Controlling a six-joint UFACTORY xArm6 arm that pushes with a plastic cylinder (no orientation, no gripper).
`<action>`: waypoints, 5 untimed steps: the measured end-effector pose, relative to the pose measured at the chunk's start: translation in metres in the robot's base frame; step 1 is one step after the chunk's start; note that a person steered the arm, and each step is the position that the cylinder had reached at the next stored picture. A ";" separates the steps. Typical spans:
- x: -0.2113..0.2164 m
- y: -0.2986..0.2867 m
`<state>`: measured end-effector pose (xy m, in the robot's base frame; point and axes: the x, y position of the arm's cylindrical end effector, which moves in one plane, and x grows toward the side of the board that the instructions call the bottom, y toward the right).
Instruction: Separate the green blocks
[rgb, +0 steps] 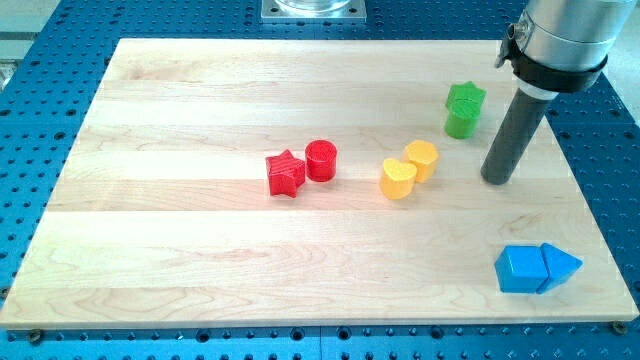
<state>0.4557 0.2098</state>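
Noted on the wooden board (180, 250), from the view's left: red star block (285, 174) touching red cylinder block (321, 160) near mid-board, paired by colour. Further right, yellow heart-like block (398, 179) touching a second yellow block (422, 159), shape unclear, likewise paired. Toward the view's upper right, green star block (466, 97) pressed against a second green block (461, 121) just below it, shape not made out; both in contact, hence separation judged not yet done. Just right of the green pair, my tip (496, 180), resting on the board, near but apart from the lower green block, touching nothing; placement judged unsuited to a leftward push between or against the greens. No jaws to spread or close: plain rod only, holding nothing. At lower right, blue cube-like block (520, 269) touching blue triangular block (560, 266), well apart from the tip.
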 end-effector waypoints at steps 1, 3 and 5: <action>0.000 0.000; 0.011 0.002; 0.007 0.002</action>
<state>0.4626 0.2122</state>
